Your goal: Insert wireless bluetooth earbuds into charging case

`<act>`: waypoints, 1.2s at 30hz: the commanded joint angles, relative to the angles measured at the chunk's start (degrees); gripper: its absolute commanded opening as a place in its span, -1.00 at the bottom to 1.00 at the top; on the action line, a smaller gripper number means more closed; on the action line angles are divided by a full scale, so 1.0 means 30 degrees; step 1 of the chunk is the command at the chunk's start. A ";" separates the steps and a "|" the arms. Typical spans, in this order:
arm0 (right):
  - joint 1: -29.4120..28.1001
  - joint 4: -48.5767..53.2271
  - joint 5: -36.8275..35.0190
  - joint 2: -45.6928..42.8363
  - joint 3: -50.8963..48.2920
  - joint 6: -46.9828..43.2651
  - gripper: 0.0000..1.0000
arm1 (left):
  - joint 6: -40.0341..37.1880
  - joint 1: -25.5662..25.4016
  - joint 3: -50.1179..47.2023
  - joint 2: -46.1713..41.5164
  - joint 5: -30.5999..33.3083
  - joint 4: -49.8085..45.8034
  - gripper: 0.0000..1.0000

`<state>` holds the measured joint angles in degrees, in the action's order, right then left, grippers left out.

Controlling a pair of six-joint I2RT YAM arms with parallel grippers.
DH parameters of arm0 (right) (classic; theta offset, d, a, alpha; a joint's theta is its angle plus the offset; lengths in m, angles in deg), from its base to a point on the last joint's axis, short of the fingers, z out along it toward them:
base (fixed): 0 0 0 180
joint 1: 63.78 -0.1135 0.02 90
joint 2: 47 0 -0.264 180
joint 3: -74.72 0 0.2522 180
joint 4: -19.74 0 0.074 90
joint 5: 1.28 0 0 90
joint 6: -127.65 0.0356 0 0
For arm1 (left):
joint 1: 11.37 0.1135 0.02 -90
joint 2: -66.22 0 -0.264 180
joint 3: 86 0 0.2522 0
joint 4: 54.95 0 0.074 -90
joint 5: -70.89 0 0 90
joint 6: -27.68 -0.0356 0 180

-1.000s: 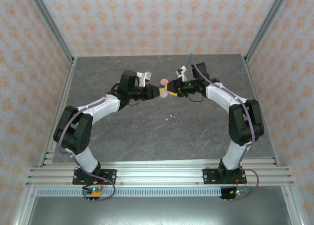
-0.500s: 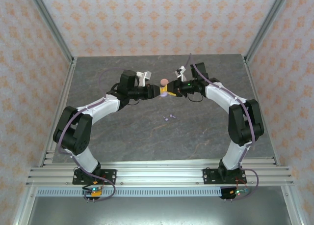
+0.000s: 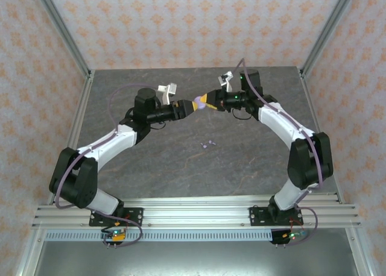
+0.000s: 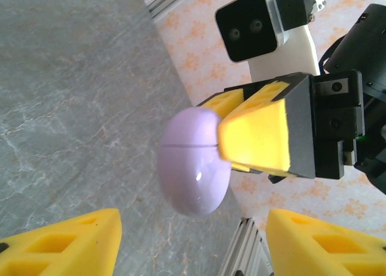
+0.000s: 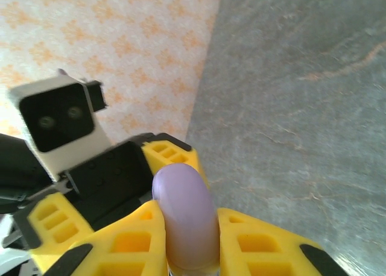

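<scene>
Lilac charging case [image 4: 194, 161] pinched in my right end effector [image 5: 184, 228], left end effector [image 4: 193, 228] spread; earbuds [image 3: 208, 144] mid-table [image 3: 151, 161], none inserted.

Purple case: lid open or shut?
Shut. The purple charging case shows one thin seam with both halves flush, pinched in the right hand.

Glossy smooth lilac plastic case [image 4: 194, 167]; matt veined stone-look table [image 4: 60, 107]

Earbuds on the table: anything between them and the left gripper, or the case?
Nothing visible lies between the earbuds and the open left gripper. The purple case, clamped in the right gripper, looks closed, so its lid bars them.
</scene>
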<state>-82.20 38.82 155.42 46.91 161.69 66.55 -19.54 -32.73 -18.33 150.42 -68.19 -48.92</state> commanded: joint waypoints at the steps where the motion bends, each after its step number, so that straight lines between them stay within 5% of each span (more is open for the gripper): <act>1: -0.0403 -0.1833 0.0671 -0.1207 -0.0270 0.1052 -0.58 | 0.1068 0.0091 -0.0421 -0.1197 0.0149 0.1985 0.31; 19: -0.1573 -0.1107 0.0532 -0.1977 0.0294 0.0442 -0.57 | 0.0825 -0.0019 -0.0052 -0.2039 -0.0163 0.1548 -0.14; 32: -0.1692 -0.0235 0.0458 -0.1891 0.0688 -0.0143 -0.55 | 0.0365 -0.0394 0.0282 -0.1912 -0.0109 0.0896 -0.25; 36: -0.1685 0.0359 0.0385 -0.1859 0.0946 -0.0563 -0.55 | 0.0118 -0.0531 0.0339 -0.1927 0.0022 0.0566 -0.61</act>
<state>-86.40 38.71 155.70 42.52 161.89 67.14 -17.44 -33.39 -19.10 145.64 -68.17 -46.53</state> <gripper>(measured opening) 0.226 0.244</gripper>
